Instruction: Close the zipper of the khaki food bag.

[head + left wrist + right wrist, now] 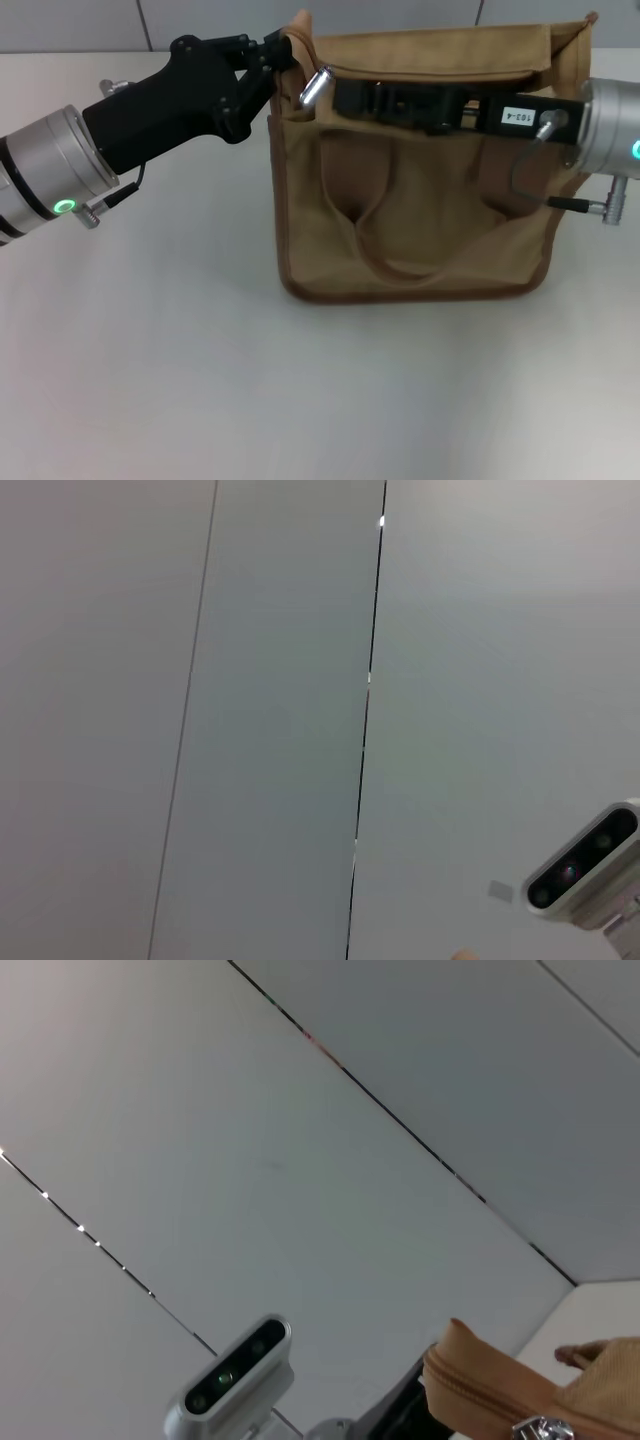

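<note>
The khaki food bag (420, 220) stands upright on the table, its strap handles hanging down the front. My left gripper (283, 52) is shut on the bag's top left corner. My right arm lies across the bag's top, and its gripper (338, 95) is partly open just beside the silver zipper pull tab (315, 86) near the left end. The arm hides most of the zip line. The right wrist view shows the bag's end (500, 1395) with zip teeth and the pull tab (541, 1428) at the picture's edge.
The white table (200, 380) extends in front of and left of the bag. Grey wall panels stand behind. The right wrist view shows the left arm's wrist camera (240, 1380); the left wrist view shows the right arm's camera (585, 865).
</note>
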You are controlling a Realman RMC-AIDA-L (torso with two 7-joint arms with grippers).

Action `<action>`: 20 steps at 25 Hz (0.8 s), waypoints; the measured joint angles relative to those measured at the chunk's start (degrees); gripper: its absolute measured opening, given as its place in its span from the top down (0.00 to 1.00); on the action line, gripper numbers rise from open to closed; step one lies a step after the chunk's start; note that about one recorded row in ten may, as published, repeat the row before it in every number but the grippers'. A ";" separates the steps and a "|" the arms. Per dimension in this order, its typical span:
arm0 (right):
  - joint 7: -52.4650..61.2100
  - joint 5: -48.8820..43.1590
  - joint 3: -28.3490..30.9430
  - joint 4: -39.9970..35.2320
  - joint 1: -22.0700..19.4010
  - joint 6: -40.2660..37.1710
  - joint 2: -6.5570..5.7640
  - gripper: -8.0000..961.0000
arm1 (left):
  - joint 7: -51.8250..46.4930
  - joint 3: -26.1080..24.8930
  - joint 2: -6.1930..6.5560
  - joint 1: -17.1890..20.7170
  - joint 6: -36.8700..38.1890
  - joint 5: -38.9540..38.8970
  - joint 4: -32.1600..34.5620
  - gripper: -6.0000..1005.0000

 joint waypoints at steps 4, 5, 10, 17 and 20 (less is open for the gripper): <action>1.24 0.19 -2.24 -0.14 0.84 2.28 0.09 0.60 | 0.00 0.07 -0.04 -0.60 0.08 0.00 -0.13 0.94; 1.25 0.21 -2.28 -0.14 1.01 2.57 0.13 0.60 | 0.00 0.07 -0.07 -0.73 0.08 0.00 -0.26 0.94; 1.27 0.32 -2.30 -0.17 1.59 3.30 0.22 0.60 | 0.00 0.09 -0.15 -1.67 0.08 0.00 -0.74 0.94; 1.27 0.38 -2.29 -0.82 1.67 4.46 0.23 0.60 | -0.02 -0.01 -0.16 -1.95 0.08 0.00 -0.86 0.93; 1.26 0.40 -2.29 -1.03 1.71 4.78 0.22 0.60 | -0.16 0.06 -0.16 -1.91 0.07 0.00 -0.86 0.93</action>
